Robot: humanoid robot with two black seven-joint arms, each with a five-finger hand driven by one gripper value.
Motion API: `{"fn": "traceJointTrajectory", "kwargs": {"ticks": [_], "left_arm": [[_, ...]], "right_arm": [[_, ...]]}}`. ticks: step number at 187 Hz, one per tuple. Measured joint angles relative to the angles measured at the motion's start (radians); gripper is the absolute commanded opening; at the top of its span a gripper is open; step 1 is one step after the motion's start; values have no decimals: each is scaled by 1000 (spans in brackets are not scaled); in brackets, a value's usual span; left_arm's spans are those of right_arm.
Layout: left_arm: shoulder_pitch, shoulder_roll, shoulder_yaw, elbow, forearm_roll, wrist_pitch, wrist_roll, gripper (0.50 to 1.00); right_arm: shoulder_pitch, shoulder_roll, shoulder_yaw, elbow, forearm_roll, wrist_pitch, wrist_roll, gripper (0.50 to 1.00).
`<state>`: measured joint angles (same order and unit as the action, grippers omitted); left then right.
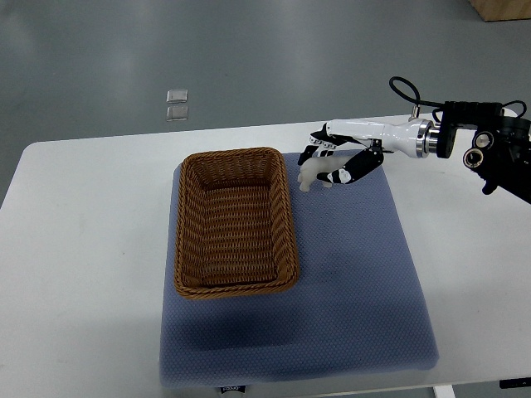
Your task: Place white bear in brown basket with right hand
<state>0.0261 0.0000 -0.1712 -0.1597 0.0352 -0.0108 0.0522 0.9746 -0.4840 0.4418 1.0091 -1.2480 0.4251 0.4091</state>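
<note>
White table (83, 249) carries a blue mat (348, 282). Near the mat's far edge, right hand (344, 162) clamps white bear (314, 173), just beside brown basket (236, 220).

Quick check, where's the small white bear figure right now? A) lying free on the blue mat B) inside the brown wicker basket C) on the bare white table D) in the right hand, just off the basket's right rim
D: the small white bear figure sits within the right hand's curled fingers, beside the right rim of the empty brown wicker basket, not yet inside it.
</note>
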Motion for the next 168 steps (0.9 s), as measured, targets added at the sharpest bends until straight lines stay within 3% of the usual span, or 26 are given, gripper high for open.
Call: {"fn": "traceJointTrajectory", "kwargs": {"ticks": [39,40,41,42,43,44,45,46,47,48,49,50,80,168], "left_arm": [[1,0,-1,4,0,1,-1,1000],[1,0,-1,4,0,1,-1,1000],[1,0,-1,4,0,1,-1,1000],[1,0,0,4,0,1,-1,1000],[1,0,0,4,0,1,-1,1000],[1,0,0,4,0,1,-1,1000],[1,0,0,5,0,1,-1,1000],[1,0,0,5,0,1,-1,1000],[2,0,0,5,0,1,-1,1000],[2,0,0,5,0,1,-1,1000],[2,0,0,5,0,2,-1,1000],[2,0,0,5,0,2,-1,1000],[4,0,1,5,0,2,-1,1000],[3,0,-1,0,0,2,1,1000]], "right_arm": [[49,100,-8,0,19,1,-6,500],[50,105,-9,-1,18,1,-7,543],[51,109,-10,-3,17,0,-8,543],[52,114,-10,-4,17,-1,-9,622],[53,118,-11,-6,16,-2,-10,623],[54,123,-12,-8,15,-3,-12,720],[56,128,-12,-11,14,-4,-13,721],[57,133,-13,-13,14,-6,-15,820],[58,138,-13,-16,13,-8,-17,821],[59,144,-14,-19,12,-9,-19,920],[60,149,-14,-22,12,-11,-21,921],[61,155,-15,-25,11,-13,-23,972],[72,297,-11,-124,18,-101,-87,966],[-15,193,72,-130,76,-114,-90,964]]}}
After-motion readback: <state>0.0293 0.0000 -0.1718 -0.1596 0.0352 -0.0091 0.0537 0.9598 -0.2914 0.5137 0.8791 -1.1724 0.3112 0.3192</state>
